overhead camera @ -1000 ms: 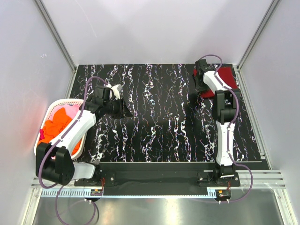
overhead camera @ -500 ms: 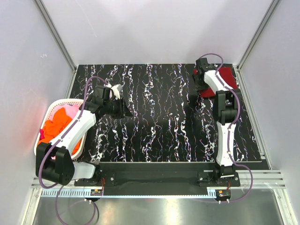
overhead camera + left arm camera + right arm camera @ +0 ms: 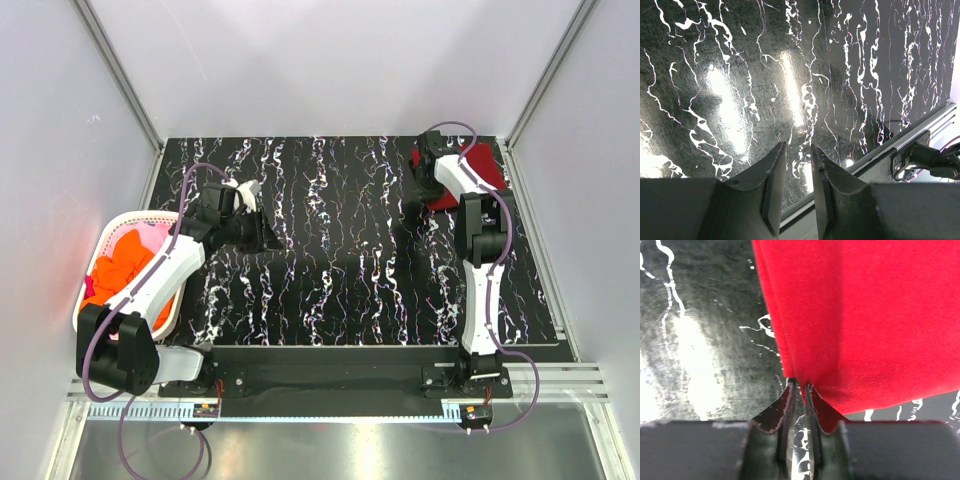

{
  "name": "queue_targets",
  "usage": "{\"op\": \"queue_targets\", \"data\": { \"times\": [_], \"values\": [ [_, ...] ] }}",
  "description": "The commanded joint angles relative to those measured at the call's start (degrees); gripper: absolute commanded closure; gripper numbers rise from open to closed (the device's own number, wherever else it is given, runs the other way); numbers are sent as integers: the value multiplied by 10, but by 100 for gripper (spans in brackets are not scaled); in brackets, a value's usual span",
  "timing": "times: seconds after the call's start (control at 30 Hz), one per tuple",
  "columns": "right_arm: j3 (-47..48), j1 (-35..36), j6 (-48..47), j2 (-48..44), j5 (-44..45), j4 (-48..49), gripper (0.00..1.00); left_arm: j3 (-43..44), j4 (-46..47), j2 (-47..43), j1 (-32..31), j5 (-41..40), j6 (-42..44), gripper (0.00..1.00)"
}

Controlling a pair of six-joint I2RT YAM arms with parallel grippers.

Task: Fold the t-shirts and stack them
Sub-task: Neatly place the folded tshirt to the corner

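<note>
One dark red t-shirt (image 3: pixel 488 162), folded, far-right tabletop (image 3: pixel 340 230): we log the right end effector (image 3: pixel 797 386) pinching its near edge; left end effector (image 3: pixel 797 146) part-open, empty, well apart.

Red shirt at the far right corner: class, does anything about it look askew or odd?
The red shirt lies slightly skewed to the edge of the table, and the right gripper pinches its edge into a pucker.
</note>
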Motion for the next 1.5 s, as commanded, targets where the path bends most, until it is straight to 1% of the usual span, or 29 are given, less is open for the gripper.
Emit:
{"op": "queue_targets", "data": {
  "times": [0.0,0.27,0.5,0.7,0.8,1.0,1.1,1.13,1.17,1.23,1.27,1.33,1.37,1.47],
  "values": [
    [3,6,6,-21,35,18,84,-4,20,-14,2,12,0,69],
    [51,6,-12,21,87,22,89,0,21,-6,3,8,-2,69],
    [102,2,-43,77,108,23,91,0,20,0,2,11,-1,69],
    [139,-10,-44,91,113,17,91,-8,21,-8,3,4,0,69],
    [124,-8,-38,73,74,16,92,-8,21,-7,2,2,-2,69],
    [94,-5,-35,43,27,20,90,-9,21,-7,3,3,-4,69],
    [74,-4,-25,25,10,20,86,-15,23,-11,2,1,-5,69],
    [68,-5,-23,21,6,21,82,-15,24,-11,2,1,-6,69],
    [61,-3,-21,14,6,21,81,-15,26,-11,2,3,-7,69],
    [53,-3,-21,7,0,23,80,-14,26,-11,1,4,-8,69],
    [48,-3,-5,4,0,23,80,-14,28,-11,1,6,-8,68],
    [45,-3,-2,1,7,24,81,-14,28,-12,1,8,-7,68],
    [43,-3,-2,-2,7,24,84,-15,28,-13,0,7,-7,68],
    [40,-2,5,-16,8,24,88,-17,28,-13,1,9,-7,68]
  ]
}}
